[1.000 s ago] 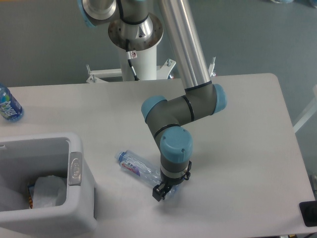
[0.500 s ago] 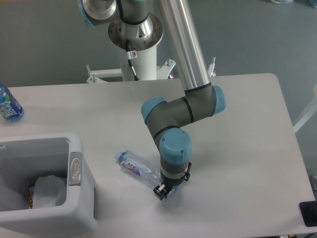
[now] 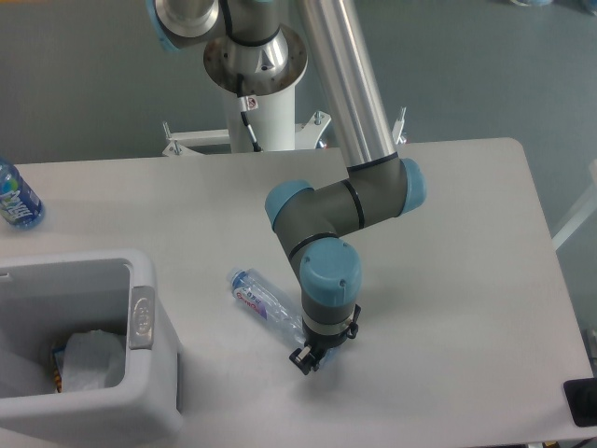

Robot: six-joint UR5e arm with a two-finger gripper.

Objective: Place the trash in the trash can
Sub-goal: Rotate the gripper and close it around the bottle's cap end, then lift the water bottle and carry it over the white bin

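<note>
A clear crushed bottle [image 3: 264,304] with a red-and-purple label lies slanted on the table's middle, cap end up-left. My gripper [image 3: 307,357] points down at its lower right end, fingers shut on the bottle's base. The white trash can [image 3: 142,317] stands at the front left, well left of the bottle. Inside it lies a crumpled white wrapper [image 3: 93,358].
A small blue-labelled bottle [image 3: 15,196] stands at the table's far left edge. The arm's base column [image 3: 263,103] rises behind the table. A dark object [image 3: 582,401] sits at the front right corner.
The fingers have closed in on the bottle's base. The bottle's cap end has swung up and to the right, and the bottle now lies at a steeper slant.
</note>
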